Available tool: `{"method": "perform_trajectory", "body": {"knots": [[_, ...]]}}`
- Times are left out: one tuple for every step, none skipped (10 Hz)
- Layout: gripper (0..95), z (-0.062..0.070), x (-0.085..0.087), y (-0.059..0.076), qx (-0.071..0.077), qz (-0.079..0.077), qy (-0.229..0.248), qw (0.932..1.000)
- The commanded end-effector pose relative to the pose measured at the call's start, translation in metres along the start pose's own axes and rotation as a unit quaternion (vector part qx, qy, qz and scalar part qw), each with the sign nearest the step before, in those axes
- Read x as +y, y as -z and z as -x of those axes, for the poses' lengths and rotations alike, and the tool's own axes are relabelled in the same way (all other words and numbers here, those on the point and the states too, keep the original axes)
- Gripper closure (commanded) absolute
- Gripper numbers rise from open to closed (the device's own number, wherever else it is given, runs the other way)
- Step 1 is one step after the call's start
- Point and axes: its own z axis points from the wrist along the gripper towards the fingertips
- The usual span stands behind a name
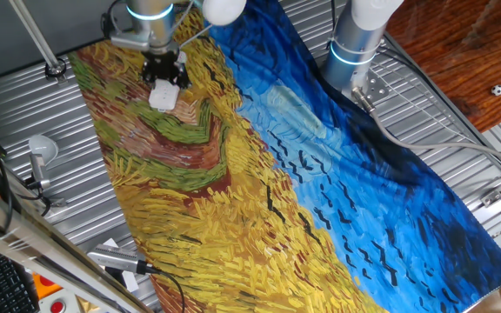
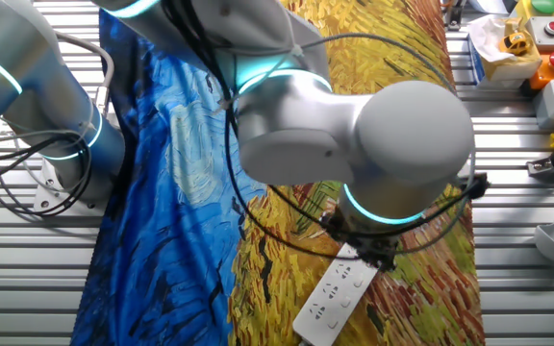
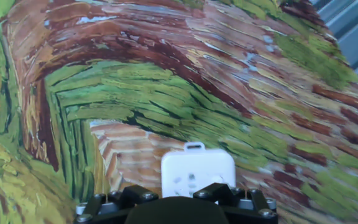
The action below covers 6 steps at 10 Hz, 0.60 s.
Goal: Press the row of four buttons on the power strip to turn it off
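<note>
The power strip (image 1: 165,95) is a flat white bar lying on the yellow and green part of the painted cloth (image 1: 259,174), at the far left. My gripper (image 1: 165,78) hangs directly over its far end, pointing down. In the other fixed view the power strip (image 2: 335,291) sticks out from under my wrist, showing faint grey marks on its face, and the fingers are hidden. The hand view shows the power strip (image 3: 197,170) just beyond the black gripper (image 3: 178,200) body. That view shows the fingertips at its bottom edge.
The cloth covers a ribbed metal table (image 1: 24,104). A silver gadget with a black cable (image 1: 116,259) lies near the front left edge, and a white stand (image 1: 42,149) is at the left. The arm's base (image 1: 359,39) stands at the back. Control boxes (image 2: 546,43) sit beside the cloth.
</note>
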Motion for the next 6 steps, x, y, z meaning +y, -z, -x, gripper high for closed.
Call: {"method": "perform_trajectory", "body": {"knots": [[57.0, 0.0012, 0.0000, -0.0004, 0.005, 0.006, 0.009, 0.9999], [95.0, 0.0012, 0.0000, -0.0004, 0.004, 0.009, 0.022, 0.9997], [95.0, 0.0012, 0.0000, -0.0004, 0.001, 0.011, 0.036, 0.9993], [95.0, 0.0012, 0.0000, -0.0004, 0.002, 0.010, 0.038, 0.9992], [95.0, 0.0012, 0.0000, -0.0004, 0.007, 0.009, 0.041, 0.9991], [95.0, 0.0012, 0.0000, -0.0004, 0.008, 0.010, 0.041, 0.9991]]}}
